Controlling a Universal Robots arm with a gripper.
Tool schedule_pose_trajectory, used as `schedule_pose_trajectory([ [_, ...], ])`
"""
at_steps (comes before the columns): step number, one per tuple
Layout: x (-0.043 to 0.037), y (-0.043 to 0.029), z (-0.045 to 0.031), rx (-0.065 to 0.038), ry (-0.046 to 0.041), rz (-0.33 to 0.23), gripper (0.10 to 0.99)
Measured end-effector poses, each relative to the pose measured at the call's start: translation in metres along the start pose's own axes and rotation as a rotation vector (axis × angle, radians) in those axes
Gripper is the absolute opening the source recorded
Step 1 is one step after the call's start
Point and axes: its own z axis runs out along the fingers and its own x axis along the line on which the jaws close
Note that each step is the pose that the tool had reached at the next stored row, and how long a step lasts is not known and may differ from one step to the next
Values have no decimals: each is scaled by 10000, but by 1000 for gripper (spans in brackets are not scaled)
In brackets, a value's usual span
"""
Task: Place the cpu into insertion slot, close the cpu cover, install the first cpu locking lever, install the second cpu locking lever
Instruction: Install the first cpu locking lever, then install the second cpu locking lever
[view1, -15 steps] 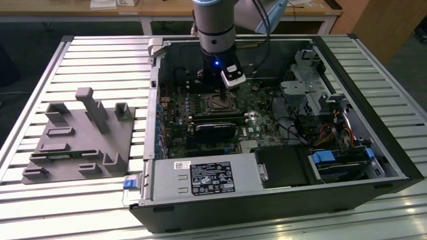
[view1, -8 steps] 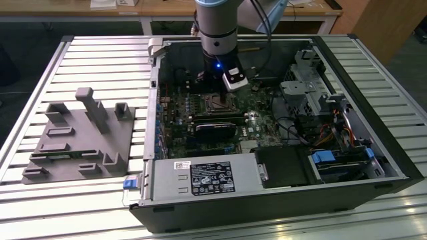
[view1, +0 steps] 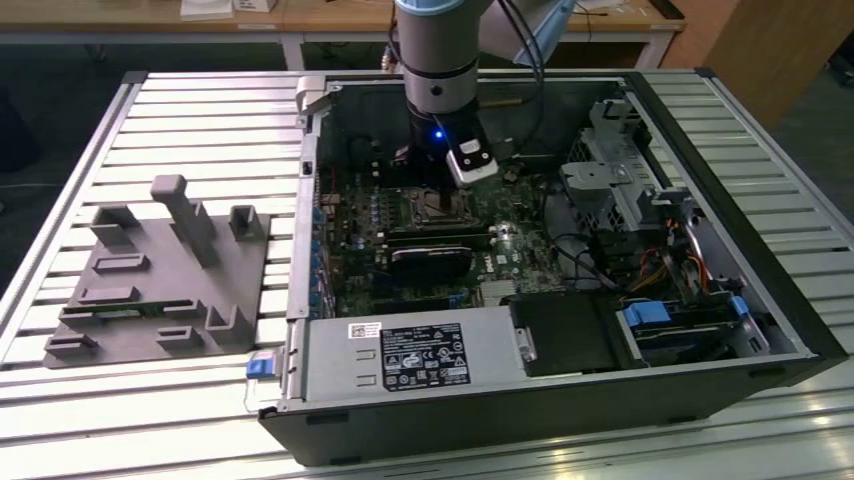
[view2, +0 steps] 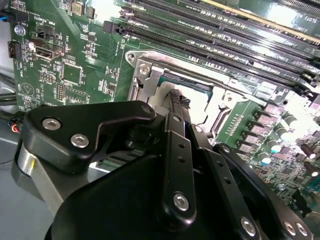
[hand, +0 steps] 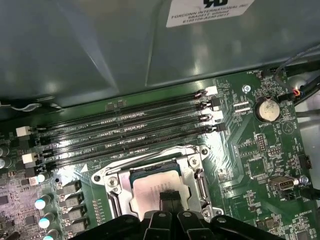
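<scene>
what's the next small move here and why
Probably ease the pincer straight up a little. The cpu seems to lie flat inside the insertion slot, and the pincer sits right over its middle, in the way of further work there.

Hidden or cut off:
- cpu (hand: 159, 186): near part covered by the hand (hand: 170, 199) in both wrist views.
- insertion slot (view2: 145, 67): lower side behind the hand's black linkage in the second wrist view.
- hand's finger gap: too dark to judge.
- arm (view1: 438, 50): upper part cut by the exterior view's top edge.
- surface (view1: 160, 420): corners cropped.
</scene>
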Motion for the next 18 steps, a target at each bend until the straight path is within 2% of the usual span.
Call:
schedule_pose_trajectory([
  [4,-2,0,-20,1,0,-1,106],
  [10,-20,10,-187,1,0,0,106],
  [13,-27,14,-248,0,0,-1,106],
  [18,-29,14,-261,-17,3,1,106],
])
